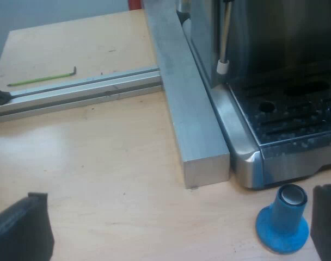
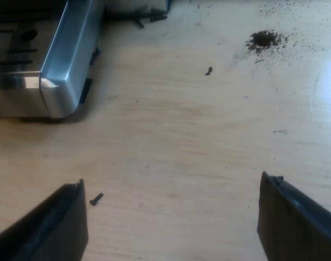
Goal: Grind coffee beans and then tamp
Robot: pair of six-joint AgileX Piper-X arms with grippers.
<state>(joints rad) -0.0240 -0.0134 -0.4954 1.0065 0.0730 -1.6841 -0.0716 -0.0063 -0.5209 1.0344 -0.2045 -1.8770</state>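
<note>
A blue tamper [image 1: 282,219] with a metal top stands upright on the wooden table, just before the corner of the espresso machine's drip tray [image 1: 288,117]. My left gripper [image 1: 176,228] is open above the table, and the tamper stands close to the inner side of one finger [image 1: 326,220]. The machine's steam wand [image 1: 224,41] hangs over the tray. My right gripper [image 2: 173,223] is open over bare wood, a little way off a corner of the machine [image 2: 43,65].
A square metal bar [image 1: 190,119] lies along the machine's side, with a flatter rail [image 1: 78,89] meeting it. A green hex key [image 1: 43,79] lies beyond the rail. A small heap of spilled coffee grounds [image 2: 263,39] and tiny dark bits [image 2: 96,199] dot the table.
</note>
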